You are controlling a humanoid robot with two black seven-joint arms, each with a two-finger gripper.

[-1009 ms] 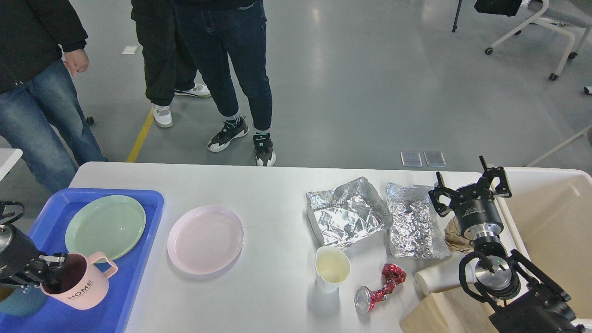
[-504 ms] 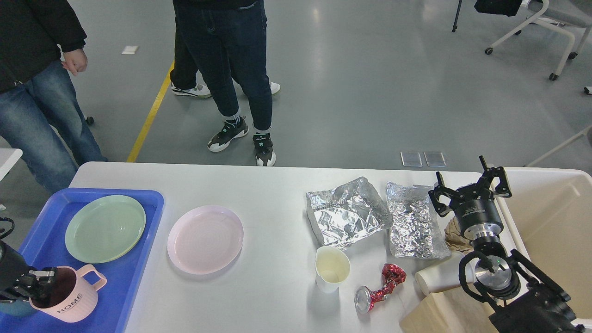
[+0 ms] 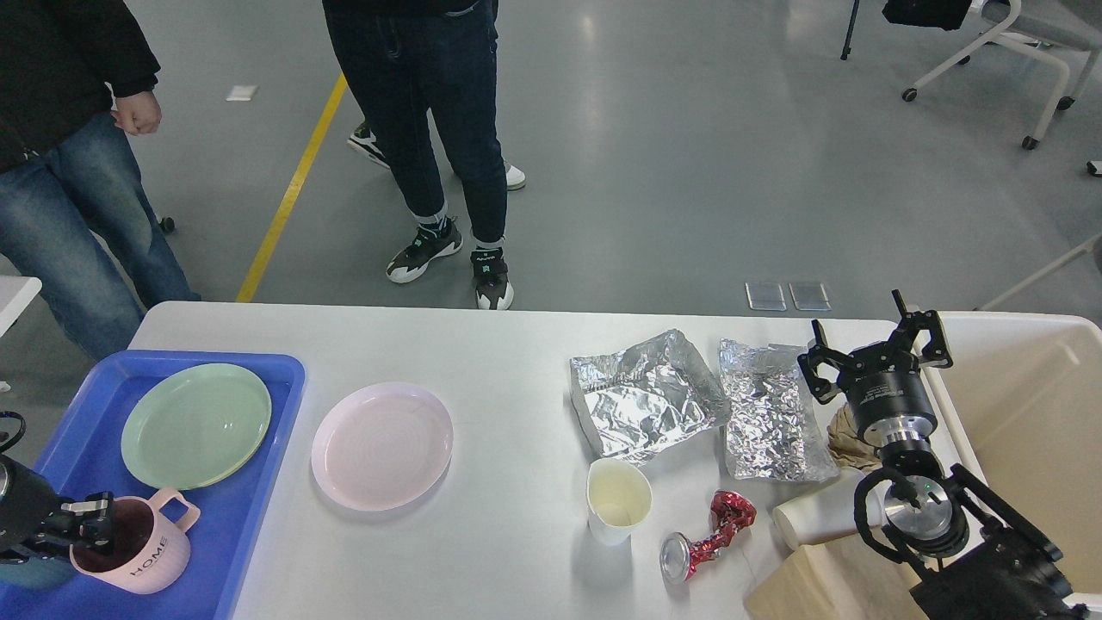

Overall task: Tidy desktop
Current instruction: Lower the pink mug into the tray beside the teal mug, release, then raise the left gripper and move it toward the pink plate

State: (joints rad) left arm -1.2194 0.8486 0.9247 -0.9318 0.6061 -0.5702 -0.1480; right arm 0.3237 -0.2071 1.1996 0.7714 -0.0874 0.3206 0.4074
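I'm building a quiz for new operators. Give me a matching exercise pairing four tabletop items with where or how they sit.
Things:
1. green plate
2. pink plate
3. pink mug
4. crushed red can

Places:
A. lying on its side on the desktop
B. bare on the desktop, beside the blue tray
C. at the tray's near end, at the left gripper
D. flat at the tray's far end

Pairs: 1-D, 2-B, 3-C, 4-A

Robot lab or test hall: polished grey floor [image 3: 689, 172], yellow line [image 3: 288, 194], onlookers [image 3: 430, 129], wheeled chair [image 3: 1007, 52].
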